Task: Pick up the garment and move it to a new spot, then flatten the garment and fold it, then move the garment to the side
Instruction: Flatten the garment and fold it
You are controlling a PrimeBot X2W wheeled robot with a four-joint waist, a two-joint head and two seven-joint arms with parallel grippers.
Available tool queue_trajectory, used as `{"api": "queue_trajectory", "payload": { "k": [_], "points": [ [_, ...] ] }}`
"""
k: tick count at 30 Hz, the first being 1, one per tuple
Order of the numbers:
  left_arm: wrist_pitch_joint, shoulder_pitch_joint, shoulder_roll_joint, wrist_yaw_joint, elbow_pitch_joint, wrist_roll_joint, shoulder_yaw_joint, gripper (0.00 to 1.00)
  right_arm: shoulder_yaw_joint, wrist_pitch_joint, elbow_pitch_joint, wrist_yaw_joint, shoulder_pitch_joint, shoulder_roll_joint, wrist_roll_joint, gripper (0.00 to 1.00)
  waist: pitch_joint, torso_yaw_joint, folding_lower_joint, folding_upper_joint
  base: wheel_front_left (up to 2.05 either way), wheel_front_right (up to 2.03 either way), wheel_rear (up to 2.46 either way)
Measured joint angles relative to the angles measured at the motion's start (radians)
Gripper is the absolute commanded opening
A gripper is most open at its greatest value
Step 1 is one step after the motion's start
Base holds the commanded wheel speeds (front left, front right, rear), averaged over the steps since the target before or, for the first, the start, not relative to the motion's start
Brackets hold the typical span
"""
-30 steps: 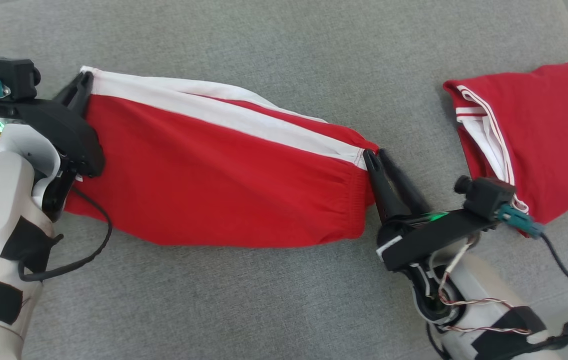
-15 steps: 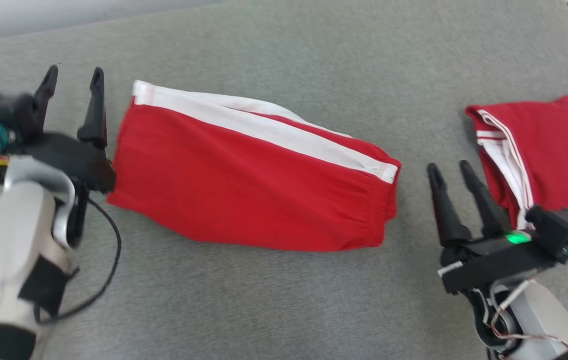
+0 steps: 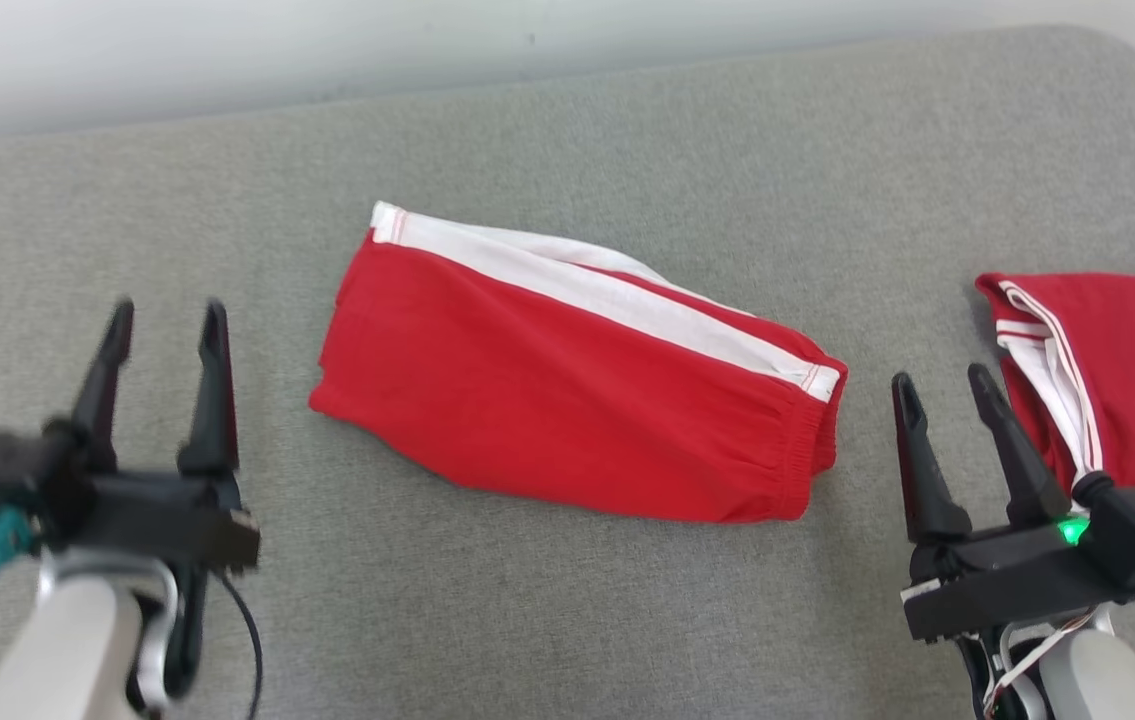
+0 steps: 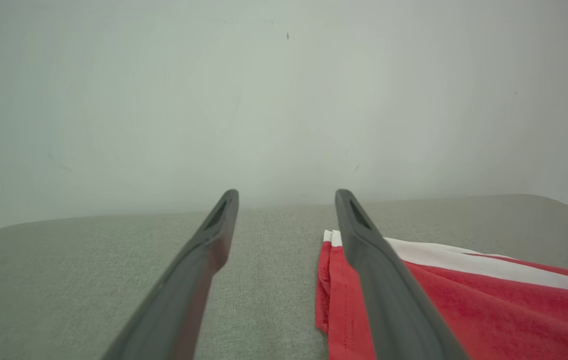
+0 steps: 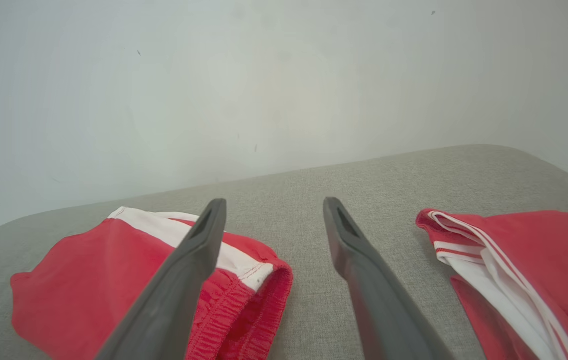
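Garment (image 3: 567, 400) lies folded on grey surface (image 3: 567, 620).

The grey cloth-covered table (image 3: 567, 130) has a rounded far right corner. Red shorts (image 3: 547, 400) with a white side stripe lie folded flat near its middle, the gathered waistband toward the right. Well apart from them, at the table's right edge, lies a second garment (image 3: 1127, 350), red with white trim, loosely folded.
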Motion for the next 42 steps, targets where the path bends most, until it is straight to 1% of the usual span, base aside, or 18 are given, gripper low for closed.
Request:
{"api": "queue_trajectory", "payload": {
  "k": [1, 5, 10, 13, 17, 26, 29, 32, 37, 42],
  "points": [
    [-0.001, 0.047, -0.001, 0.007, -0.036, 0.010, 0.005, 1.00, -0.007, 0.007, -0.001, 0.000, 0.011, 0.006, -0.016, 1.00, -0.012, 0.005, 0.0000, 0.0000, 0.00, 0.00, 0.00],
    [-0.004, 0.130, -0.012, 0.020, -0.096, 0.044, 0.017, 1.00, -0.018, 0.009, -0.001, 0.000, 0.035, 0.015, -0.042, 1.00, -0.033, 0.015, 0.0000, 0.0000, 0.00, 0.00, 0.00],
    [-0.004, 0.216, -0.029, 0.045, -0.114, 0.094, 0.012, 1.00, -0.033, 0.016, 0.000, 0.000, 0.063, 0.023, -0.071, 1.00, -0.055, 0.022, 0.0001, -0.0001, 0.00, 0.00, 0.00],
    [-0.004, 0.246, -0.035, 0.068, -0.119, 0.125, 0.011, 1.00, -0.040, 0.017, -0.001, 0.000, 0.078, 0.032, -0.087, 1.00, -0.065, 0.024, 0.0001, 0.0000, 0.00, 0.00, 0.00],
    [-0.004, 0.272, -0.047, 0.074, -0.105, 0.135, 0.008, 1.00, -0.050, 0.025, -0.005, 0.000, 0.094, 0.042, -0.109, 1.00, -0.079, 0.027, 0.0001, 0.0000, 0.00, 0.00, 0.00],
    [-0.004, 0.268, -0.050, 0.067, -0.066, 0.133, 0.000, 1.00, -0.049, 0.042, -0.014, 0.000, 0.108, 0.049, -0.109, 1.00, -0.094, 0.028, 0.0002, 0.0000, 0.00, 0.00, 0.00],
    [-0.002, 0.246, -0.052, 0.058, -0.056, 0.133, -0.008, 1.00, -0.048, 0.043, -0.018, 0.000, 0.108, 0.049, -0.106, 1.00, -0.089, 0.027, 0.0002, 0.0000, 0.00, 0.00, 0.00],
    [0.010, 0.203, -0.054, 0.040, -0.043, 0.133, -0.021, 1.00, -0.045, 0.045, -0.023, 0.000, 0.107, 0.049, -0.106, 1.00, -0.080, 0.024, 0.0003, 0.0000, 0.00, 0.00, 0.00],
    [0.051, 0.109, -0.069, -0.012, 0.015, 0.126, -0.059, 1.00, -0.035, 0.048, -0.025, 0.000, 0.099, 0.050, -0.100, 1.00, -0.061, 0.009, 0.0003, 0.0000, 0.00, 0.00, 0.00],
    [0.089, 0.014, -0.094, -0.068, 0.139, 0.097, -0.088, 1.00, -0.019, 0.041, -0.021, 0.000, 0.080, 0.055, -0.090, 1.00, -0.036, -0.019, 0.0003, 0.0000, 0.00, 0.00, 0.00]
  ]
}}
